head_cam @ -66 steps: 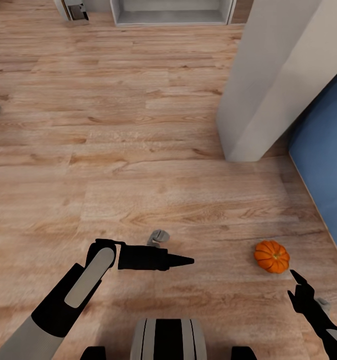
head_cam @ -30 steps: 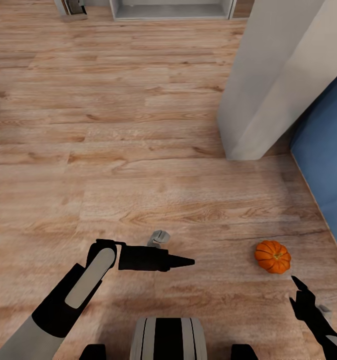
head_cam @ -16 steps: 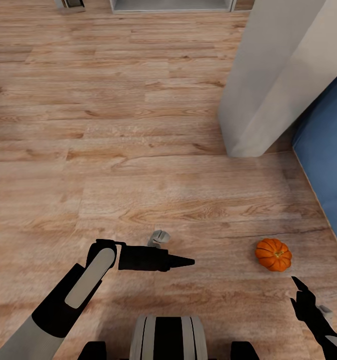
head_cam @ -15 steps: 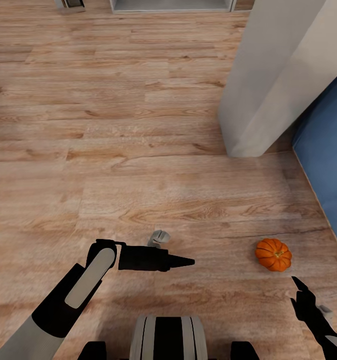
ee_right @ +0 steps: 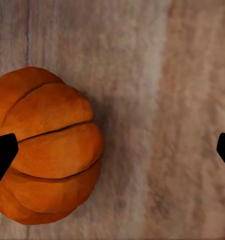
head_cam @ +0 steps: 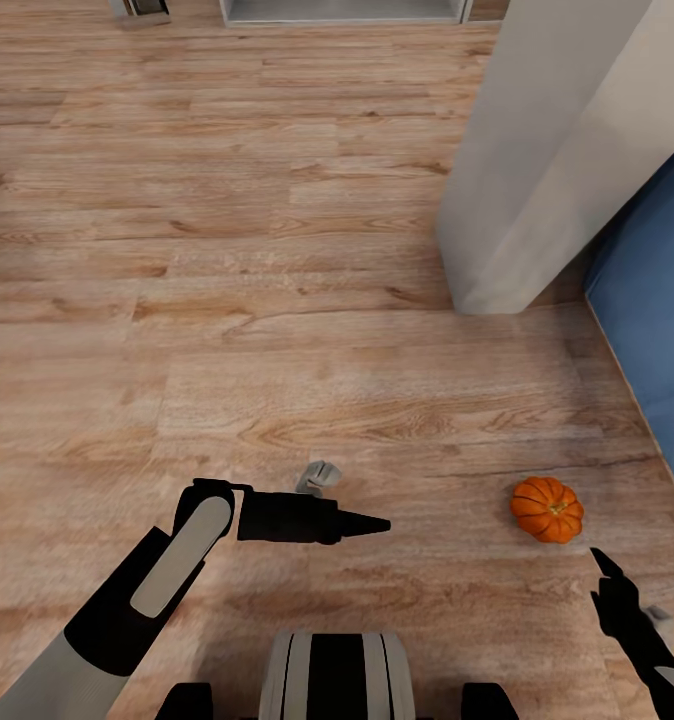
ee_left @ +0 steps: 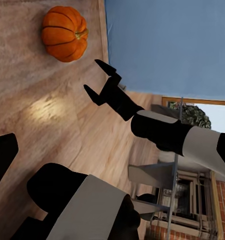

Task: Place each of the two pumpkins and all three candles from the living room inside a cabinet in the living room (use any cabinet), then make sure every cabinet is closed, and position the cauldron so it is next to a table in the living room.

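Right wrist view: the pumpkin [ee_right: 45,150] sits on the wood floor [ee_right: 162,100], off-centre toward one fingertip of the wide-open right gripper [ee_right: 112,150], untouched. The left gripper [head_cam: 362,523], wide open, points sideways, well apart from the pumpkin; the right is nearer.

We see a light wood plank floor [head_cam: 277,300] running across the room. A pale grey wall corner [head_cam: 537,170] juts in at the right, with a blue surface [head_cam: 657,330] beside it. A grey open-fronted unit [head_cam: 342,10] stands far across the floor. The left wrist view shows a brick wall [ee_left: 223,210].
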